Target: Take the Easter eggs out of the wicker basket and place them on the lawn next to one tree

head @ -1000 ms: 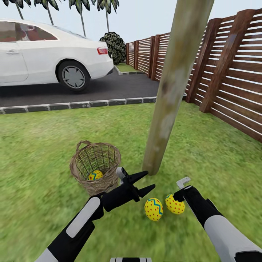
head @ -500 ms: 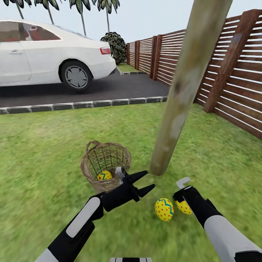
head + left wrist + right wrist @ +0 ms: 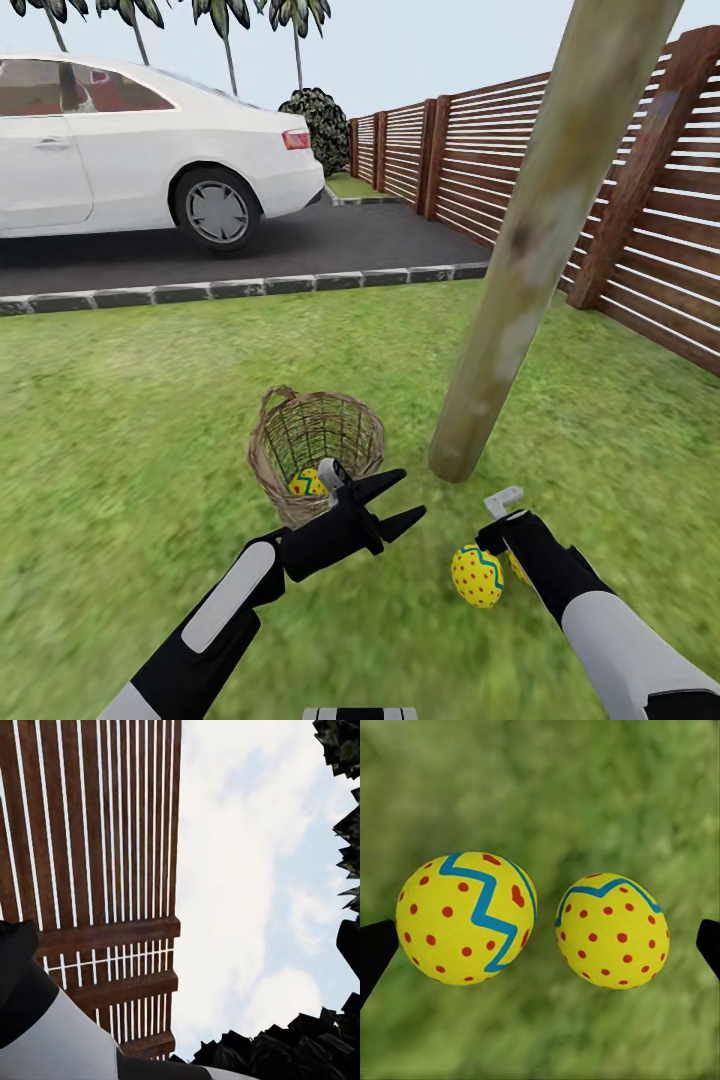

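Nearest the camera in the head view, the left gripper point(image 3: 390, 503) is spread wide and holds nothing, hanging just in front of the wicker basket point(image 3: 275, 450). At about 4 o'clock from it, the right gripper point(image 3: 505, 520) points down at the lawn point(image 3: 120, 430); the right wrist view shows its dark fingertips point(image 3: 373, 952) far apart, with two Easter eggs point(image 3: 467, 917) lying side by side on the grass between them, untouched. In the head view one of these eggs point(image 3: 477, 575) lies in full sight and the other point(image 3: 518, 566) is half hidden behind the right arm. The third egg point(image 3: 306, 484) sits inside the basket. At 2 o'clock from the basket stands the tree point(image 3: 520, 250), leaning, its foot near the two grounded eggs. Farther off run a stone kerb point(image 3: 240, 288), a driveway with a white car point(image 3: 130, 150), and a slatted fence point(image 3: 470, 160).
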Motion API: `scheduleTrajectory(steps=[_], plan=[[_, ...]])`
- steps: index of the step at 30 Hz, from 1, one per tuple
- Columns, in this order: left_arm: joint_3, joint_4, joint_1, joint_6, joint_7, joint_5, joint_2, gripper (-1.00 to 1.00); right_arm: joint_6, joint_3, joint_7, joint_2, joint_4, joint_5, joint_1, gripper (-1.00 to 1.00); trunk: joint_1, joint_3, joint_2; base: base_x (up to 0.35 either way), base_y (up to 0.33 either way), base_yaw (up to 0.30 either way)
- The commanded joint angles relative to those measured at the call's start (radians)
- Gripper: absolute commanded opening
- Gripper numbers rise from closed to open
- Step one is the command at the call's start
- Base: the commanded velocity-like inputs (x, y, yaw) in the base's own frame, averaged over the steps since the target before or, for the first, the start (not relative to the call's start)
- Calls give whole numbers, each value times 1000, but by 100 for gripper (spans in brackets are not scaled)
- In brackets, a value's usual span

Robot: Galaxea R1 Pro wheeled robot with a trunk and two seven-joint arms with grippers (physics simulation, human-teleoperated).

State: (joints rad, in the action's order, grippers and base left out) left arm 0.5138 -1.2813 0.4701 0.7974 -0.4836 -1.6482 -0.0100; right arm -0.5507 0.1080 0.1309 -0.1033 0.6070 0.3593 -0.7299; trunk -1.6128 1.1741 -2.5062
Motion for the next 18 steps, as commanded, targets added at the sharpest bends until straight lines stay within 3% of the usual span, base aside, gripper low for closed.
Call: scheduleTrajectory(steps=[1, 5, 8, 14, 18], plan=[[2, 0, 1, 1, -4, -4, -1, 100, -6, 4, 7, 0, 2, 11, 0, 100, 0, 1, 0, 0, 5, 0], [1, -1, -26, -3, -56, -5, -15, 100, -6, 4, 7, 0, 1, 12, 0, 100, 0, 1, 0, 0, 0, 0], [0, -4, -32, -1, -63, -5, -17, 100, -8, 5, 7, -1, 2, 15, 0, 100, 0, 1, 0, 0, 0, 0], [-1, -15, -33, 4, -64, -6, -19, 100, -10, 7, 16, -5, 7, 16, 0, 100, 3, -22, 1, 0, 0, 0], [-3, -18, -33, 5, -64, -7, -20, 100, -12, 7, 135, -14, 12, 17, 0, 100, 5, -38, 2, 0, 0, 0]])
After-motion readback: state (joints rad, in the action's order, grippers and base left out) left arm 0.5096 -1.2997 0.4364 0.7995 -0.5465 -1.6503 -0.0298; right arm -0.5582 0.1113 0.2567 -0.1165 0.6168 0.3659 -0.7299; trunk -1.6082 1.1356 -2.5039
